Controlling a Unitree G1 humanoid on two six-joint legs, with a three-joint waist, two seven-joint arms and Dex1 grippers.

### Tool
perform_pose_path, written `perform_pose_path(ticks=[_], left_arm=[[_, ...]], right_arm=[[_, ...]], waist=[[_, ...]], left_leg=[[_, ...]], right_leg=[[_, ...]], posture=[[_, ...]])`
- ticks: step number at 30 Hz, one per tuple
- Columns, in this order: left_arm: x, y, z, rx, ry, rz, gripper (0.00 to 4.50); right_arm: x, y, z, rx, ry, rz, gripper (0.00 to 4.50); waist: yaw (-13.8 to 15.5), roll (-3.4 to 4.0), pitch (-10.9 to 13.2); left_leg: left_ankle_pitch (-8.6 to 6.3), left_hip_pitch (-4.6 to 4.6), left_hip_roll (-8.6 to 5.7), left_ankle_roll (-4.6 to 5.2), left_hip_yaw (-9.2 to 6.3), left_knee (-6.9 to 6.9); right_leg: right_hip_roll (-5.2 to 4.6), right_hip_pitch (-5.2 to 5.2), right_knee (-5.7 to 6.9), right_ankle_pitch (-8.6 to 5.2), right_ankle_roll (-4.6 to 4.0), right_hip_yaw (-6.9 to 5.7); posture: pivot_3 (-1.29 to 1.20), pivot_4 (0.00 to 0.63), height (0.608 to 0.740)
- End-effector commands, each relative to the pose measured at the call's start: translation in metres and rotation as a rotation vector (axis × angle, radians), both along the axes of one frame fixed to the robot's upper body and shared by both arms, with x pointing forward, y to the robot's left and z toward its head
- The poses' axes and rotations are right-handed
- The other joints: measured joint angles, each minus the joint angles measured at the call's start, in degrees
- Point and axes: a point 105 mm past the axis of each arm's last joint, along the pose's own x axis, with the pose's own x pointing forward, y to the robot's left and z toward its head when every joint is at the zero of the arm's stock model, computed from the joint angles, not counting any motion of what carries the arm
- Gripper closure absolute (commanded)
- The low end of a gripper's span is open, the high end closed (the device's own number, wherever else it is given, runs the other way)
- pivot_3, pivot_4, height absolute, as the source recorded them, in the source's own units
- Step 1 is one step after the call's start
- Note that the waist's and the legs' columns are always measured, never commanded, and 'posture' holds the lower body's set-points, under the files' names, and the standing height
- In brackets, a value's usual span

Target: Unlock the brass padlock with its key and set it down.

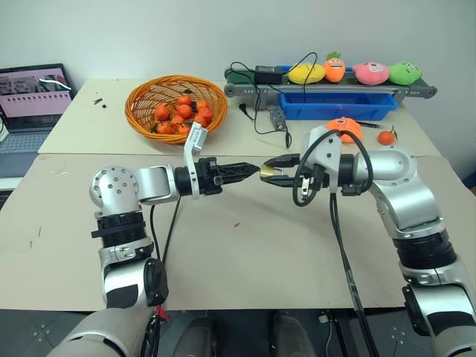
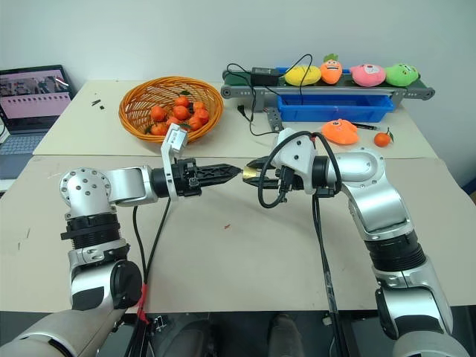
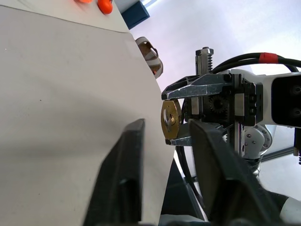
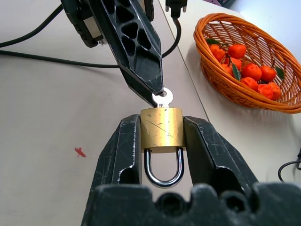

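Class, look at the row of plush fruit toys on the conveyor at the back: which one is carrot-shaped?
The orange plush carrot with green leaves, second along, between the yellow plush and the pink plush; the green plush ends the row.

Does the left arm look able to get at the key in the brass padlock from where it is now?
Probably yes. The left end effector is already closing on the key, which sits in the brass padlock clamped by the right end effector above the table; nothing stands between them.

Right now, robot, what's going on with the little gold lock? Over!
Right gripper shut on brass padlock, shackle still closed. Left gripper closing on key, key in the lock. Nothing in the way.
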Motion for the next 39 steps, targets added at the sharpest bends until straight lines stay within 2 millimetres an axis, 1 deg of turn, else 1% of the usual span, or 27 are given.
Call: perform_pose_path(ticks=[1, 11, 14, 18, 22, 27, 34, 37, 39], left_arm=[[-0.002, -0.002, 0.015, -0.035, -0.048, -0.019, 4.39], [-0.002, -0.003, 0.014, -0.034, -0.043, -0.017, 4.39], [-0.004, -0.004, 0.012, -0.008, -0.059, -0.026, 4.39], [-0.008, -0.009, 0.009, 0.018, -0.086, -0.053, 4.39], [-0.017, -0.014, 0.002, 0.088, -0.152, -0.096, 4.39], [-0.025, -0.015, -0.004, 0.18, -0.278, -0.14, 4.39], [-0.035, -0.016, -0.007, 0.268, -0.442, -0.221, 4.39], [-0.037, -0.016, -0.008, 0.271, -0.447, -0.237, 4.39], [-0.034, -0.016, -0.004, 0.228, -0.404, -0.217, 4.39]], right_arm=[[-0.002, -0.002, 0.013, 0.008, -0.06, -0.002, 3.58], [-0.003, -0.003, 0.015, 0.011, -0.059, -0.005, 3.58], [-0.004, -0.002, 0.015, 0.013, -0.053, -0.002, 3.58], [-0.006, -0.001, 0.014, 0.028, -0.018, 0.01, 3.58], [-0.009, 0.001, 0.014, 0.047, 0.026, 0.018, 3.58], [-0.012, 0.001, 0.008, 0.051, 0.062, 0.017, 3.58], [-0.012, 0.0, 0.006, 0.05, 0.092, 0.015, 3.58], [-0.012, -0.001, 0.006, 0.048, 0.096, 0.015, 3.58], [-0.012, -0.001, 0.006, 0.048, 0.094, 0.014, 3.58]], waist=[[0.0, 0.0, 0.0], [0.0, 0.0, 0.0], [0.0, 0.0, 0.0], [0.0, 0.0, 0.0], [0.0, 0.0, 0.0], [0.0, 0.0, 0.0], [0.0, 0.0, 0.0], [0.1, 0.0, 0.0], [0.1, 0.0, 0.0]], left_leg=[[0.0, 0.0, 0.0, 0.0, 0.0, 0.0], [0.0, 0.0, 0.0, 0.0, 0.0, 0.0], [0.0, 0.0, 0.0, 0.0, 0.0, 0.0], [0.0, 0.0, 0.0, 0.0, 0.0, 0.0], [0.0, 0.0, 0.0, 0.0, 0.0, -0.01], [0.0, 0.0, 0.01, 0.0, 0.0, -0.01], [-0.02, -0.01, 0.01, 0.04, 0.01, -0.01], [-0.03, -0.02, 0.01, 0.05, 0.01, -0.01], [-0.03, -0.02, 0.01, 0.05, 0.01, 0.0]], right_leg=[[0.0, 0.0, 0.0, 0.0, 0.0, 0.0], [0.0, 0.0, 0.0, 0.0, 0.0, 0.0], [0.0, 0.0, 0.0, 0.0, 0.0, 0.0], [0.0, 0.0, 0.0, 0.0, 0.0, 0.0], [0.0, -0.01, 0.0, 0.0, 0.0, 0.0], [0.0, -0.01, 0.01, 0.0, 0.0, 0.0], [0.0, -0.02, 0.0, 0.0, -0.01, 0.01], [0.0, -0.03, 0.0, -0.01, -0.01, 0.01], [0.0, -0.02, 0.01, 0.0, -0.01, 0.0]], posture=[[0.0, 0.15, 0.74], [0.0, 0.15, 0.74], [0.0, 0.15, 0.74], [0.0, 0.15, 0.74], [0.0, 0.15, 0.74], [0.0, 0.15, 0.74], [0.0, 0.15, 0.74], [0.0, 0.15, 0.74], [0.0, 0.15, 0.74]])
